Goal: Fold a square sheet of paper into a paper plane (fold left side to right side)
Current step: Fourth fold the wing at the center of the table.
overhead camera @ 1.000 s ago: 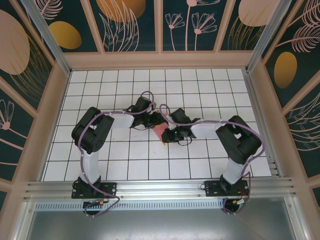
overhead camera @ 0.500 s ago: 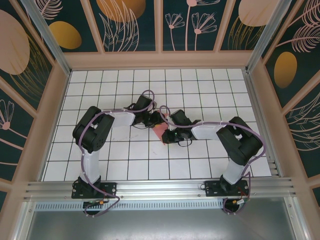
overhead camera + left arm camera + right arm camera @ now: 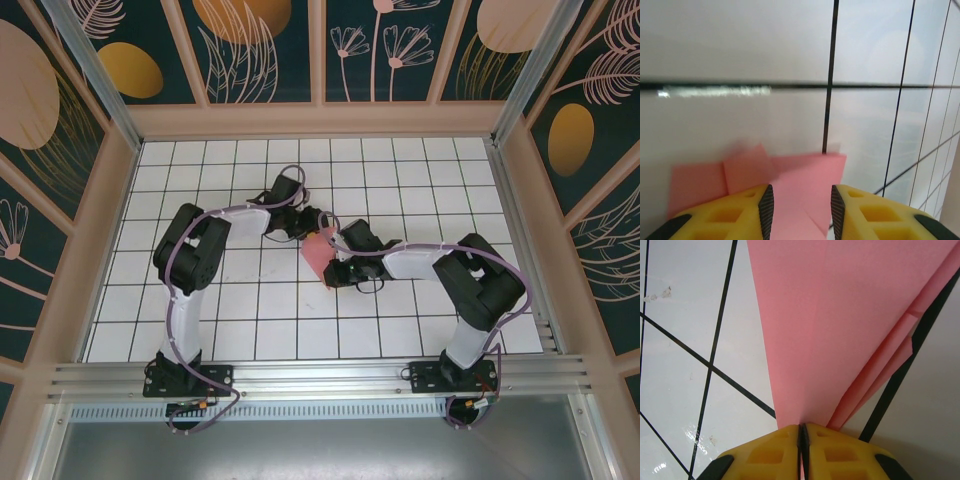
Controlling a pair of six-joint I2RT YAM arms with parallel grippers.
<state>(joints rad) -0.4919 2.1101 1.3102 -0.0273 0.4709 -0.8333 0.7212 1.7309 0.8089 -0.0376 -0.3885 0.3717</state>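
The right tool (image 3: pixel 802 432), closed tight on the sheet of paper (image 3: pixel 840 315), likely anchors it; the left tool (image 3: pixel 802 200) hovers over the sheet, parted and empty.

The left pincer (image 3: pixel 802 212) stands parted at 6 o'clock, its yellow fingers (image 3: pixel 735 215) framing the creased pink sheet of paper (image 3: pixel 805 172), which spreads toward 9 o'clock on the white gridded worktop (image 3: pixel 740 45).
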